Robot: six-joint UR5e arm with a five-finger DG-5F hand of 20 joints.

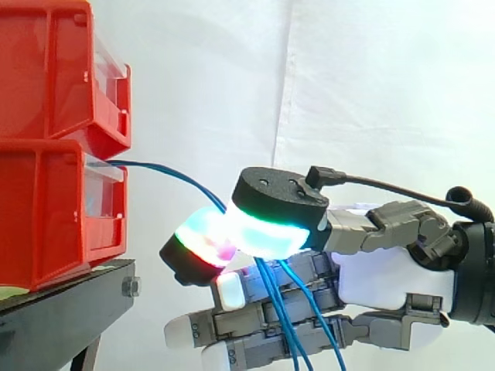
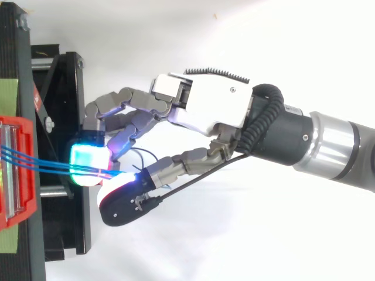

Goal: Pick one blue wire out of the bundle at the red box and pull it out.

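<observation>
Blue wire (image 1: 174, 176) is pinched between two glowing pads (image 1: 267, 228) of the hand (image 1: 387, 282), with loose strands (image 1: 290, 317) hanging toward six o'clock. From the pinch the wire arcs toward ten o'clock into the red box (image 1: 46, 209) on the black stand (image 1: 69, 297). The grasp looks made and the pull is left to do. From above, three strands meet the pads, so I cannot tell whether one is singled out. Open room lies at three o'clock.

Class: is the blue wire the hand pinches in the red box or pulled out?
In. The blue wire runs from the lower red box's front opening to the hand, whose glowing pads pinch it.
</observation>
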